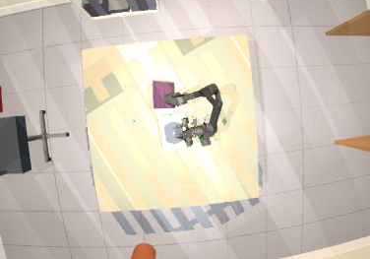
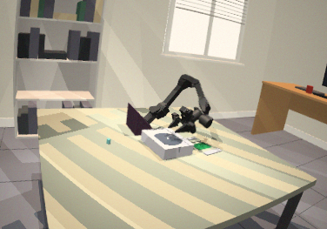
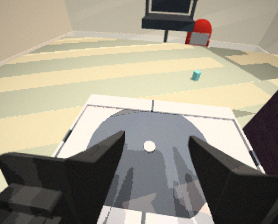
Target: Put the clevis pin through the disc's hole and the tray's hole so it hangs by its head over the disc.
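At the disc's middle, the pin (image 3: pixel 149 146) shows its pale round head.
Gripper (image 3: pixel 156 137) fingers stand apart, nothing between them, at four and eight o'clock of the head in the wrist view; disc (image 3: pixel 150 127) (image 2: pixel 167 137) (image 1: pixel 172 132) lies within the white tray (image 3: pixel 225 113) (image 2: pixel 176 152) (image 1: pixel 164 117).
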Motion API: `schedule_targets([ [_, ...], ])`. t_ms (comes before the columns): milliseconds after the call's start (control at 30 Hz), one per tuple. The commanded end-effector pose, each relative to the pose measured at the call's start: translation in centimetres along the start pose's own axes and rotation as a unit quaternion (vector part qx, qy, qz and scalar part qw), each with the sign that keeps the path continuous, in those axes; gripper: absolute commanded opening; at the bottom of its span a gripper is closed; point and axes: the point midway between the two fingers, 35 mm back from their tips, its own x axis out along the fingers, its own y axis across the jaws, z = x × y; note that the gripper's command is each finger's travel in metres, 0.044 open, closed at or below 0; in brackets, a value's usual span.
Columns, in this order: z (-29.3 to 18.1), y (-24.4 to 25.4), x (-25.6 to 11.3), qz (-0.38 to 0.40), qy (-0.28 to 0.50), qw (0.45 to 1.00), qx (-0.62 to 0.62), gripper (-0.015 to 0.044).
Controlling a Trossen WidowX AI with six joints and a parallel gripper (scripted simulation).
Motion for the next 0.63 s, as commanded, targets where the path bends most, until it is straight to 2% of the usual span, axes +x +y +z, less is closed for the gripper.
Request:
schedule_targets([
  [0,0.0,0.4,-4.0,0.012,0.002,1.000,0.005,0.0370],
  [100,0.2,-0.1,-7.2,0.013,0.002,1.000,0.005,0.0440],
  [600,0.2,-0.2,-7.4,0.013,0.002,1.000,0.005,0.0440],
])
